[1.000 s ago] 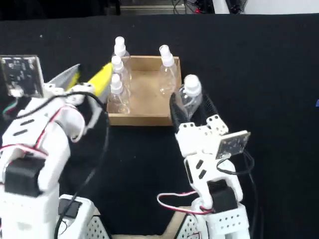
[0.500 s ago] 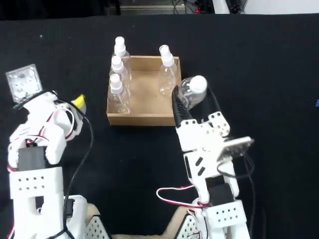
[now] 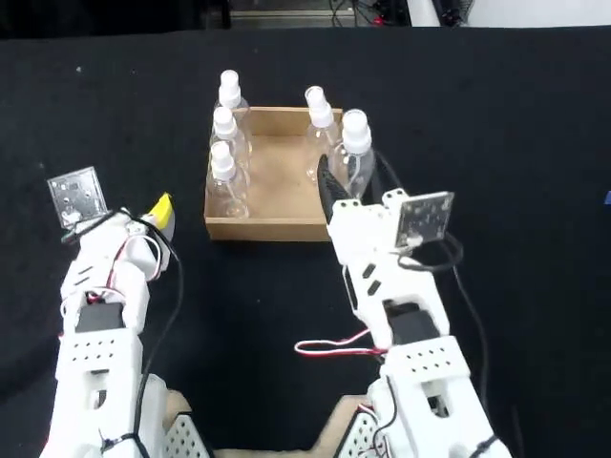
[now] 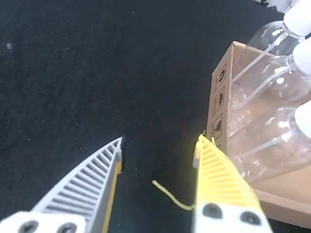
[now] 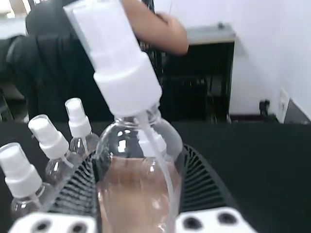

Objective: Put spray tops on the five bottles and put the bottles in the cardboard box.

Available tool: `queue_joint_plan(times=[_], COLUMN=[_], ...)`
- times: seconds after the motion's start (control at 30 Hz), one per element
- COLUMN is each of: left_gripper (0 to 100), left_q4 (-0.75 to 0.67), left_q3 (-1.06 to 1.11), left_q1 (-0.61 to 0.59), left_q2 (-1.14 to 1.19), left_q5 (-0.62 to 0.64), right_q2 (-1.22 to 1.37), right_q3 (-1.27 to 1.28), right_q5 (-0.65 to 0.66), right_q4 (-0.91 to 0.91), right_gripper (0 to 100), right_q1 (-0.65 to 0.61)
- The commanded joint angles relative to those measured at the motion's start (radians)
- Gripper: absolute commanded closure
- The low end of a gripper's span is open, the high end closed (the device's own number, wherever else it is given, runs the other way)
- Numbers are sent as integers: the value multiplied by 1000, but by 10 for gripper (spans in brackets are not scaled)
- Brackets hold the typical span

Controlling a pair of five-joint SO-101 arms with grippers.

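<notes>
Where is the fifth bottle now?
In the high view, the right gripper holds the fifth bottle at the cardboard box's right rim, beside another spray bottle.

High view down over table (image 3: pixel 516 143), wrist views low, close-in — all share the boxed bottles (image 3: pixel 227 191)

Black cloth covers the tabletop (image 3: pixel 506 114), matte and flecked with a little pale lint. Past its far edge, the high view catches a lighter strip with dark cables (image 3: pixel 348 11) and a white panel (image 3: pixel 535 11) at the corner. The right wrist view looks beyond the tabletop to a white wall (image 5: pixel 272 48), a dark desk (image 5: pixel 209 82) with a grey top, and black fabric (image 5: pixel 34 63) draped over a seat
</notes>
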Motion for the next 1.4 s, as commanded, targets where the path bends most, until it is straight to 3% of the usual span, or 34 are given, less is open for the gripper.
queue_joint_plan(times=[0.0,0.23,0.53,0.83,1.37], left_gripper=[780,780,780,780,780], left_q4=[-66,-66,-66,-66,-66], left_q3=[25,59,67,81,82], left_q1=[-10,-10,-8,-4,-8], left_q2=[-15,-15,-15,-15,-15], left_q5=[12,12,12,12,12], right_q2=[101,386,717,1026,1205], right_q3=[58,-58,-56,-125,-150], right_q5=[-5,-8,-8,-8,-2], right_q4=[-359,-440,-799,-1005,-1096], right_gripper=[988,988,988,988,985], right_q1=[-31,-68,-63,-63,-61])
